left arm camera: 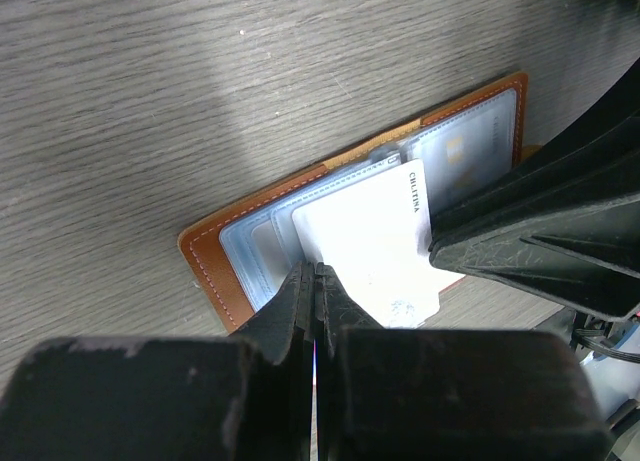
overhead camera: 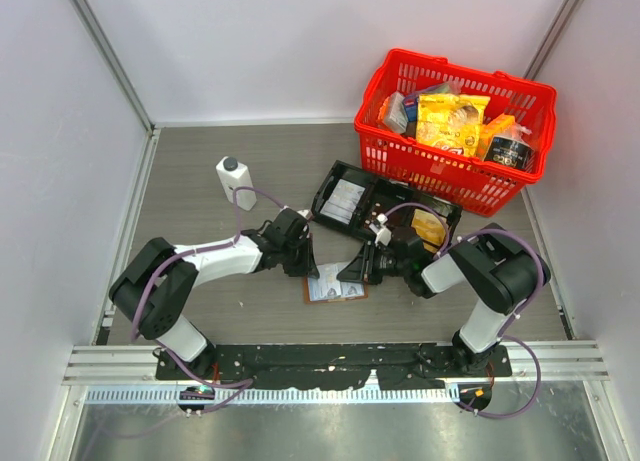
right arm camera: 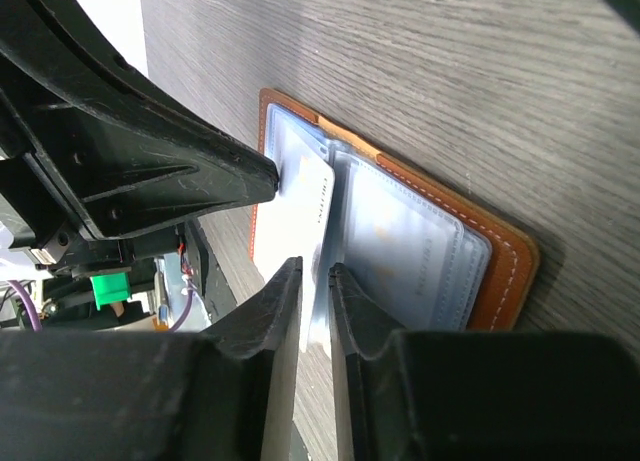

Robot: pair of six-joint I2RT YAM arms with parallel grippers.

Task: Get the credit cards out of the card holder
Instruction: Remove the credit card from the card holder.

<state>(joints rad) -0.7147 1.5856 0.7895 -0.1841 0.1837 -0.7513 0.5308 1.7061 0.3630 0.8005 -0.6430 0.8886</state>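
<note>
The brown card holder (overhead camera: 335, 291) lies open on the table between my two arms, its pale inner pockets up (left arm camera: 205, 261) (right arm camera: 505, 271). A white credit card (left arm camera: 370, 231) (right arm camera: 290, 231) sticks partway out of a pocket. More cards show faintly inside the sleeves. My left gripper (overhead camera: 308, 269) (left arm camera: 315, 271) is shut, its tips resting on the card's corner at the holder. My right gripper (overhead camera: 352, 271) (right arm camera: 315, 271) faces it from the other side. Its jaws stand a little apart with the card's edge in the narrow gap, not pinched.
A black compartment tray (overhead camera: 392, 196) sits just behind the holder. A red basket (overhead camera: 400, 166) full of packets stands at the back right. A white bottle (overhead camera: 235, 181) stands to the left, behind my left arm.
</note>
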